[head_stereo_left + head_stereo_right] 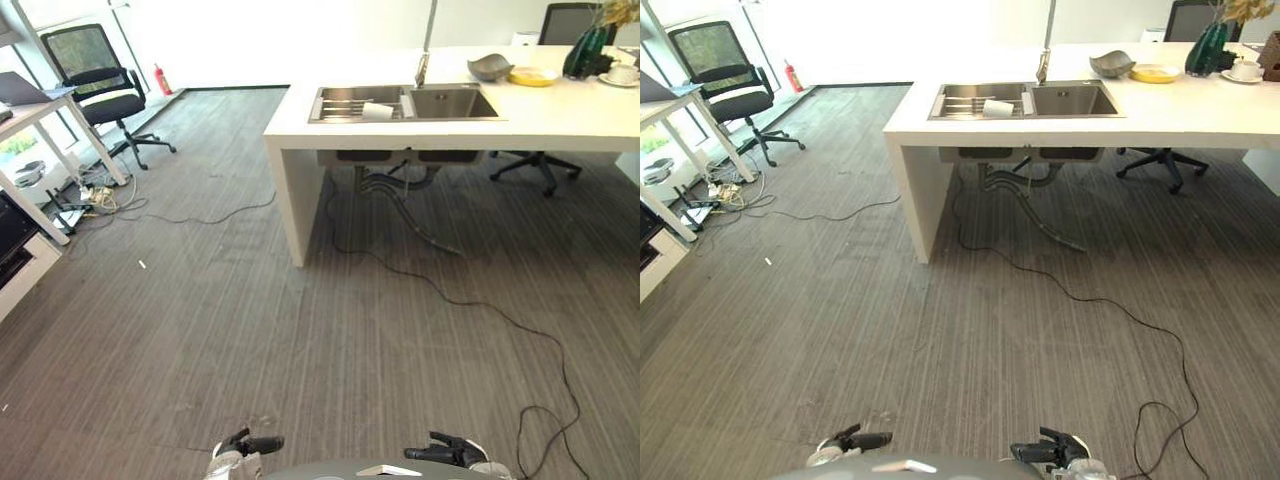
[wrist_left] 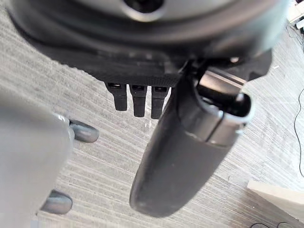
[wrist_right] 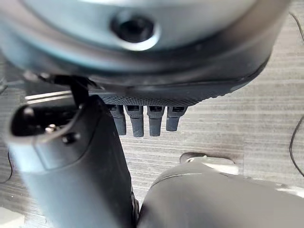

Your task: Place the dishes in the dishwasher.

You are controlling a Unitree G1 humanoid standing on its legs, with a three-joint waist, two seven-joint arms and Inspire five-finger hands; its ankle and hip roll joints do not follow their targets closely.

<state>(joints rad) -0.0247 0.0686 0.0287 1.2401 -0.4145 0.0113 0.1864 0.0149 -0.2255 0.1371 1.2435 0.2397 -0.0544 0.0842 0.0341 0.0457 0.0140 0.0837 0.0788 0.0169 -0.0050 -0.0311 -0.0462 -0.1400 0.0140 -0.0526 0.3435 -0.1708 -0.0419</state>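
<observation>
At the bottom edge of the frame, the left hand point(image 1: 247, 445) and right hand point(image 1: 447, 452) hang low over the carpet, fingers straight and relaxed, holding nothing. The dishes, a grey bowl point(image 1: 489, 67) and yellow plate point(image 1: 533, 76), sit far ahead at upper right on the white worktop point(image 1: 560, 120), nearer the right hand.

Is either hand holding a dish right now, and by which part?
Nothing is held. Left hand and right hand hang open over the floor.
</observation>
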